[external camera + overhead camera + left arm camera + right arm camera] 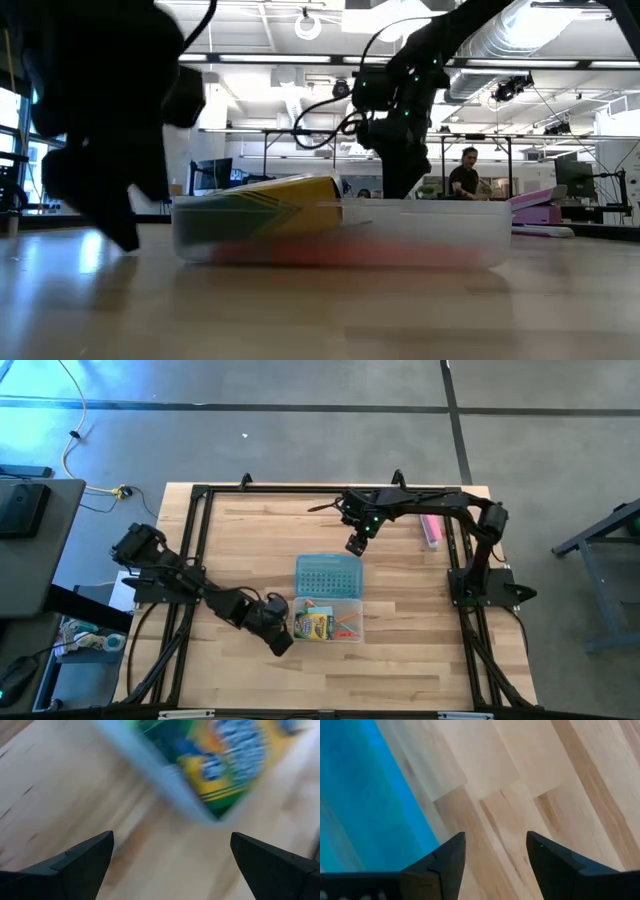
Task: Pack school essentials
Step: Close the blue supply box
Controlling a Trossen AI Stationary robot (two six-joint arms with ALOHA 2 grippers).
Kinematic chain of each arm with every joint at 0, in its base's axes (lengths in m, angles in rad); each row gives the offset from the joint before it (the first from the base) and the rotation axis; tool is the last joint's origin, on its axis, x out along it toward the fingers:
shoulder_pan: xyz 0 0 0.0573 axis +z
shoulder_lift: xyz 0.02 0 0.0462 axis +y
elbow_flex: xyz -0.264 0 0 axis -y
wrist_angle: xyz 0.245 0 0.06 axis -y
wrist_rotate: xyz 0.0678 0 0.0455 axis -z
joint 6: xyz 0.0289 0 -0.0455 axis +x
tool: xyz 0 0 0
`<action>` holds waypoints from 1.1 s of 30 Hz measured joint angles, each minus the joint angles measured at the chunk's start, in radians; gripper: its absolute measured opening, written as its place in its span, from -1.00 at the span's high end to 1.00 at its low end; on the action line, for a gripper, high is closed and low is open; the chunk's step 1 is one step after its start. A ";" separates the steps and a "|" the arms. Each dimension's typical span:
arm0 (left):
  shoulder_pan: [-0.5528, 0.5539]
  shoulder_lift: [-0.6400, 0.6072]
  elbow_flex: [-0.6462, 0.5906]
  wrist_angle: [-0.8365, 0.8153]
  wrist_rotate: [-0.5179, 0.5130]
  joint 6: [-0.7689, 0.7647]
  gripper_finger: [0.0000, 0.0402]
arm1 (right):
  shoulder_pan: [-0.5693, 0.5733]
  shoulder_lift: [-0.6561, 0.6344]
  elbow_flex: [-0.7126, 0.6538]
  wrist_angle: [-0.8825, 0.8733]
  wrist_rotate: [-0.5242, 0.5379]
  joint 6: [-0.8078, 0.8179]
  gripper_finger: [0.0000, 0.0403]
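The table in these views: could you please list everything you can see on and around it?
clear case: one, transparent, near the table's front middle, open
teal lid: one, teal, lying open behind the case
crayon box: one, yellow-green, in the case's left part
orange pencil: one, orange, in the case right of the crayon box
pink bar: one, pink, at the table's far right edge
person: one, dark top, in the room beyond the table, low view
left gripper: one, dark, open, beside the case's left end
right gripper: one, dark, open, empty, above the lid's far right corner
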 joint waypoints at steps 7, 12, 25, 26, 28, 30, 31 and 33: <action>0.002 0.035 0.006 0.007 -0.012 -0.061 -0.93 | -0.027 0.076 0.000 0.037 -0.053 0.000 0.01; 0.003 0.034 0.009 0.006 -0.019 -0.086 -0.93 | -0.026 0.119 0.000 0.055 -0.077 -0.016 0.01; 0.003 0.037 0.009 0.014 -0.018 -0.085 -0.93 | -0.020 0.115 0.035 -0.056 -0.149 -0.049 0.01; 0.003 0.037 0.009 0.014 -0.019 -0.085 -0.93 | -0.018 0.115 0.043 -0.075 -0.152 -0.054 0.01; 0.003 0.038 0.009 0.016 -0.020 -0.085 -0.93 | -0.015 0.115 0.055 -0.098 -0.152 -0.065 0.01; 0.003 0.038 0.008 0.018 -0.020 -0.085 -0.93 | -0.011 0.115 0.059 -0.103 -0.152 -0.066 0.01; 0.003 0.038 0.008 0.020 -0.021 -0.085 -0.93 | -0.009 0.115 0.062 -0.105 -0.152 -0.067 0.01; 0.003 0.038 0.008 0.023 -0.021 -0.085 -0.93 | -0.007 0.115 0.071 -0.106 -0.153 -0.065 0.01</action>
